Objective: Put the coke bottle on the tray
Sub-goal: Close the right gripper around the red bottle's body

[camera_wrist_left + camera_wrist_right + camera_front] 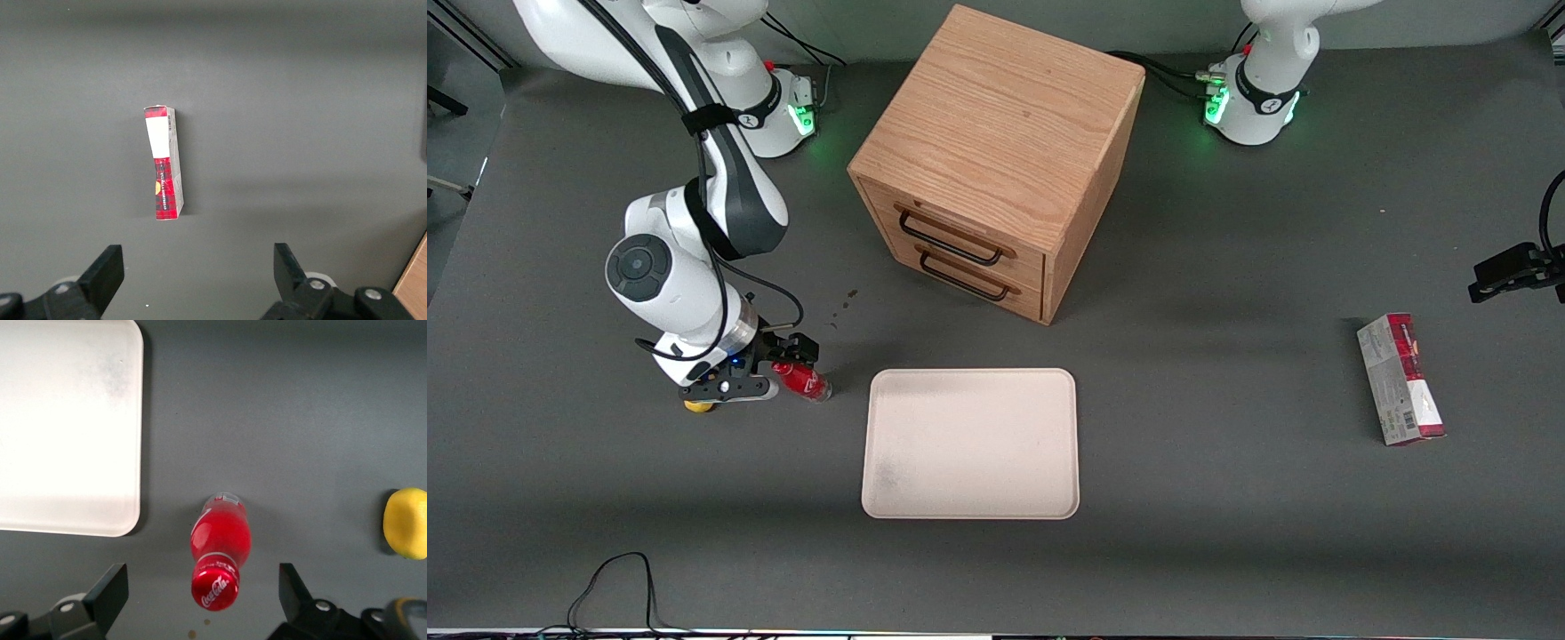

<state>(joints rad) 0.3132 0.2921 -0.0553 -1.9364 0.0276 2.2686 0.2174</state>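
Note:
The coke bottle (807,383) is small and red with a red cap and a white-lettered label, and rests on the grey table beside the tray, toward the working arm's end. Its cap (215,588) points at my wrist camera. My right gripper (769,369) hangs high over the cap end and is open. Its black fingers (107,589) stand wide above the bottle (221,543) without touching it. The cream tray (971,443) lies flat close by, one rounded corner (127,513) a short way from the bottle.
A yellow lump (698,406) sits under the gripper's body, close beside the bottle (406,523). The wooden drawer cabinet (996,160) stands farther from the front camera than the tray. A red-and-grey carton (1400,378) lies toward the parked arm's end.

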